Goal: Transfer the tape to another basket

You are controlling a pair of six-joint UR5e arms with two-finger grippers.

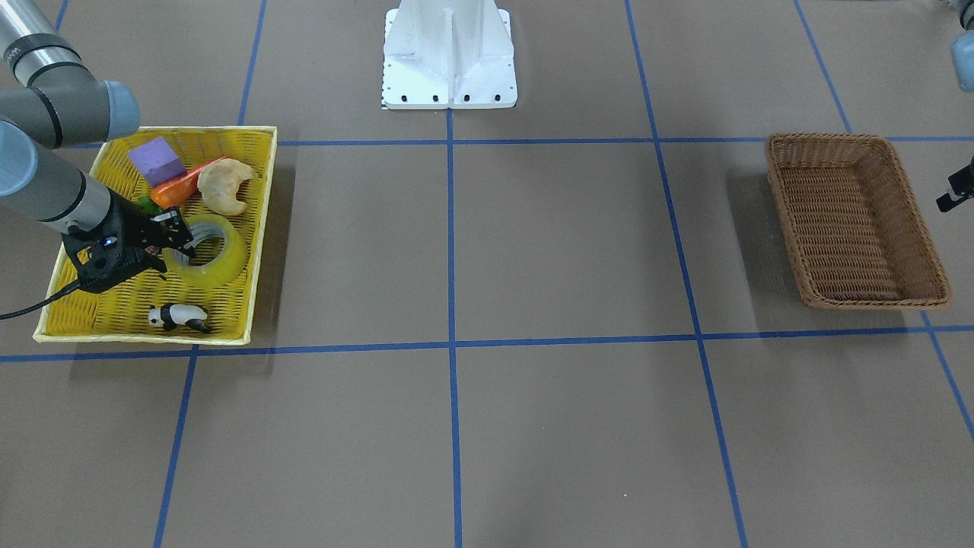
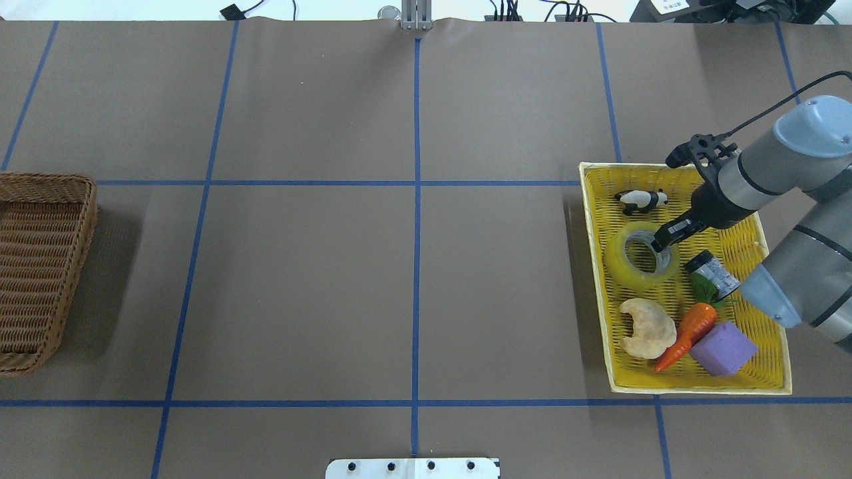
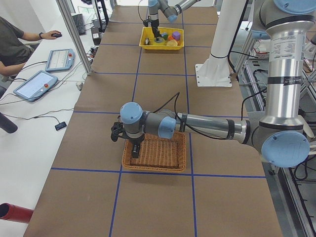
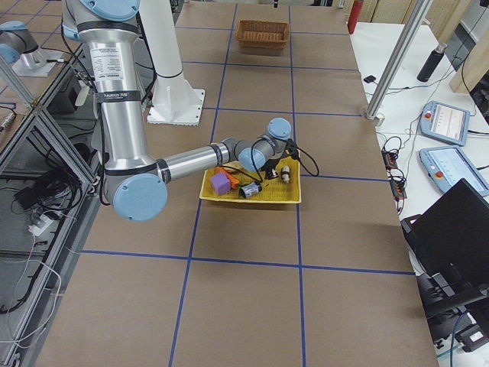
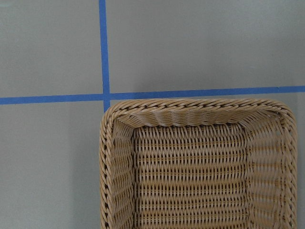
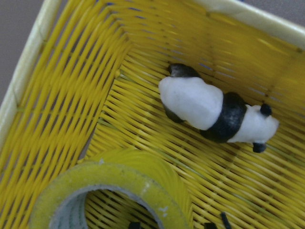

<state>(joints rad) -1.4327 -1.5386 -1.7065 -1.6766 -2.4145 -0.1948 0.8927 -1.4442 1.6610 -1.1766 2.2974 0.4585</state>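
The yellow tape roll (image 1: 224, 262) lies flat in the yellow tray (image 1: 106, 312), seen also from overhead (image 2: 622, 263) and in the right wrist view (image 6: 109, 181). My right gripper (image 1: 173, 247) is down on the roll, open, its jaws standing astride the roll's wall with one finger inside the ring (image 2: 659, 245). Its fingertips (image 6: 135, 224) just show at the bottom edge of the right wrist view. The brown wicker basket (image 1: 784, 205) stands far across the table and holds nothing. My left gripper (image 3: 135, 147) hangs over the basket's outer end (image 5: 190, 119); I cannot tell whether it is open or shut.
The tray also holds a panda figure (image 1: 176, 316), a croissant (image 1: 224, 185), a carrot (image 1: 179, 189), a purple block (image 1: 156, 160) and a small silver can (image 2: 713, 271) close beside the tape. The white robot base (image 1: 449, 57) stands at the table's middle edge.
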